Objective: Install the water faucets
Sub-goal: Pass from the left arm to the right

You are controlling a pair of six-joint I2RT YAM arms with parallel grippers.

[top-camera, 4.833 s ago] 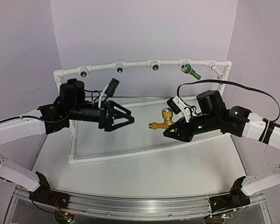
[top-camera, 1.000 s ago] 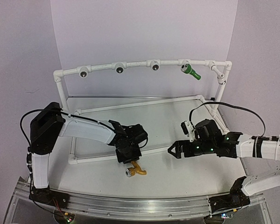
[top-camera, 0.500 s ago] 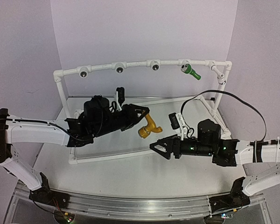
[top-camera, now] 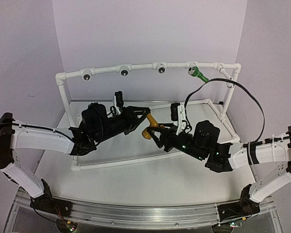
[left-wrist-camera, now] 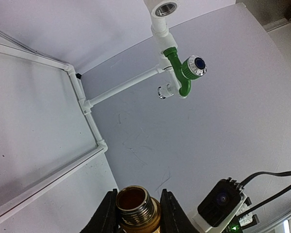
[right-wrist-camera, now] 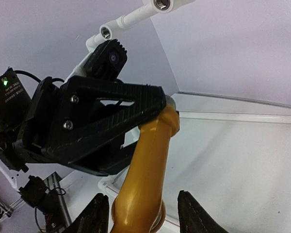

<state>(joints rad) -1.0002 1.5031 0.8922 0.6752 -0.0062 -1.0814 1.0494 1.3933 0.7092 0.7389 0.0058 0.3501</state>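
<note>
The yellow-orange faucet (top-camera: 149, 127) hangs in mid-air over the table's middle, with my left gripper (top-camera: 145, 116) shut on its upper part. In the left wrist view its brass threaded end (left-wrist-camera: 137, 206) sits clamped between the two black fingers. My right gripper (top-camera: 157, 137) has come up from the right and straddles the faucet's lower body (right-wrist-camera: 153, 150). Its jaws stand a little wider than the faucet, with a gap showing on the right side. The green faucet (top-camera: 199, 74) sticks out of a socket on the white pipe frame (top-camera: 136, 65); it also shows as the green faucet (left-wrist-camera: 184, 73) in the left wrist view.
Three dark sockets (top-camera: 124, 73) line the frame's top bar left of the green faucet, and another fitting (top-camera: 226, 73) sits at its right end. The frame's low rails (top-camera: 116, 162) lie on the table under both arms. A black cable (top-camera: 242, 94) loops over the right arm.
My left gripper has lifted the yellow faucet from the table's front to mid-air. The right gripper has moved left onto the faucet and its jaws have narrowed round it.
</note>
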